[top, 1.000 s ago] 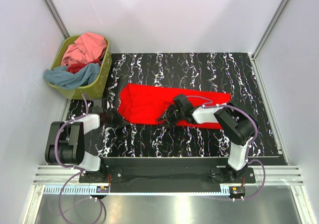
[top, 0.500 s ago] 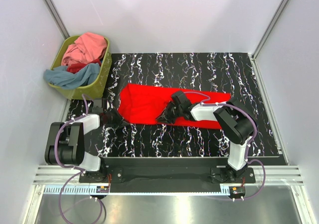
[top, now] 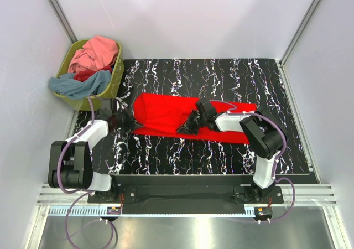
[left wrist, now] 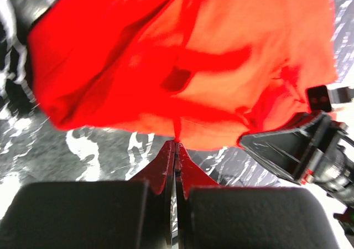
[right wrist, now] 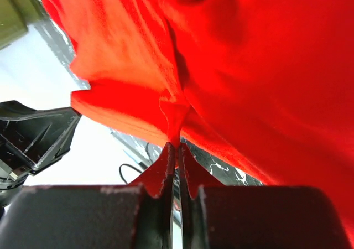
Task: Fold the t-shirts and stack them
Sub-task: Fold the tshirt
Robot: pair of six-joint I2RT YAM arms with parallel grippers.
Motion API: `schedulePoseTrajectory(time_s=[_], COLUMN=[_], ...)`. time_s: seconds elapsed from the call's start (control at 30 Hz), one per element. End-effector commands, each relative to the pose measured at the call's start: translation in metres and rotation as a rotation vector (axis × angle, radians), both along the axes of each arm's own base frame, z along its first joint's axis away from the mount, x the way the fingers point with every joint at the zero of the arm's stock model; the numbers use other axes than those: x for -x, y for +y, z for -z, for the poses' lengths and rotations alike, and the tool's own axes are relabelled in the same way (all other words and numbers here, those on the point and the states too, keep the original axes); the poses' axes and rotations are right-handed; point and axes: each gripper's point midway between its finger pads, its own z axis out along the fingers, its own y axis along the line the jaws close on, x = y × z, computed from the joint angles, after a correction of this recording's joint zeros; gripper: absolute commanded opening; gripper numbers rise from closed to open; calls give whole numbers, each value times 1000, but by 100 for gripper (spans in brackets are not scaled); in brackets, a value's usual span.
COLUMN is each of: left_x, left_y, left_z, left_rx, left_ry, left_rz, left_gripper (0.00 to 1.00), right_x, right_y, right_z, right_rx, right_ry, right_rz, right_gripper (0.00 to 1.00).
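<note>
Pinching shut over the last second, the right claw [top: 184, 128] now grasps a small fold at the near hem of the red t-shirt [top: 166, 113]. Its wrist view shows the two fingers nearly together with a tongue of red cloth caught between them. The left claw [top: 130, 122] was already clenched on the shirt's left edge and has swung a little farther from the arm bases, dragging that edge with it, so the near-left corner has shifted. Its own camera shows a pleat of cloth nipped at the fingertips. With both claws gripping the near side, I judge the shirt ready to be lifted or carried over for a fold, though no fold is made yet. It lies spread across the middle of the tabletop [top: 221, 77], long side running left to right. The pink t-shirt [top: 99, 50] and grey-blue t-shirt [top: 77, 86] wait heaped in the basket [top: 110, 91] at the far left corner. Room is best toward the far side, where a broad bare band of dark marbled surface lies behind the shirt. The near strip before the arm bases is narrower. On the left the basket stands close to the left claw — a wide sweep there could knock it.
</note>
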Motion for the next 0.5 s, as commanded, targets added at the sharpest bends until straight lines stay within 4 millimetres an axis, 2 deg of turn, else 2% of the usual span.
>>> schedulePoseTrajectory(time_s=[0.0,0.2,0.23,0.47], left_x=[-18,-45,-53,-87], left_y=[-8,-12,-13,-15], left_z=[-19,-32,-39,-47], left_rx=[6,13,16,21], left_ry=[-51,-73,-90,-95], left_rz=[27,20,17,13], left_gripper=[0,0,0,0], right_x=[-15,-36,-39,-69], right_y=[-1,1,1,2], right_z=[-27,-36,-37,-44], right_rx=[-61,-126,-134,-197], right_ry=[-53,-62,-66,-74], right_rz=[-32,-85,-88,-110], right_gripper=[0,0,0,1])
